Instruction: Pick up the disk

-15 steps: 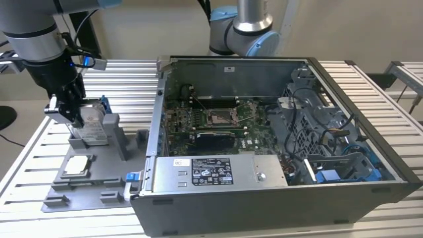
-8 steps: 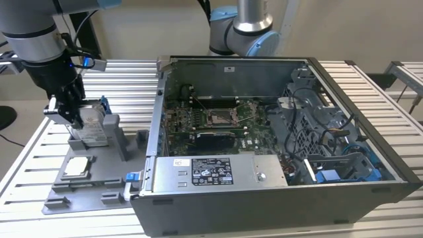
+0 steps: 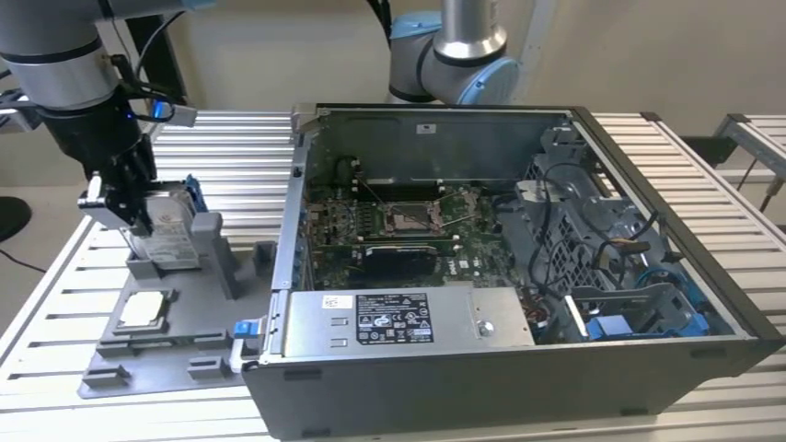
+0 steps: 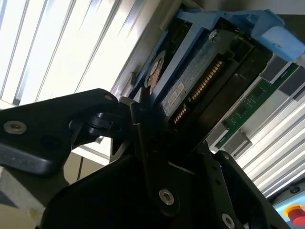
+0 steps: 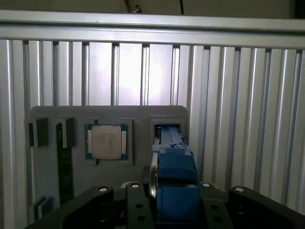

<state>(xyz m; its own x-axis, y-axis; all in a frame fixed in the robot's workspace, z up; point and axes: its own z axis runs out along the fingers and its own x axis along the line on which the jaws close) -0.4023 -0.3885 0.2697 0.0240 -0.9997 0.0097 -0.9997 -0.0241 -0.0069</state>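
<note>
Over at the exterior view's left, the arm (image 3: pixel 68 83) reaches down to a grey tray (image 3: pixel 160 368) on the slatted desk (image 3: pixel 234 147), and its jaws are closed on the disk (image 3: pixel 172 226), gripping it from both sides. Standing on edge, the disk (image 4: pixel 200 81) is at an upright stand of that tray; whether it is clear of the slot I cannot tell. Its blue carrier (image 5: pixel 175 186) shows between the jaws in the first wrist view. A small square chip (image 5: pixel 106 141) lies flat in the tray just beside it, and the open computer case (image 3: pixel 491 138) sits at the exterior view's right
</note>
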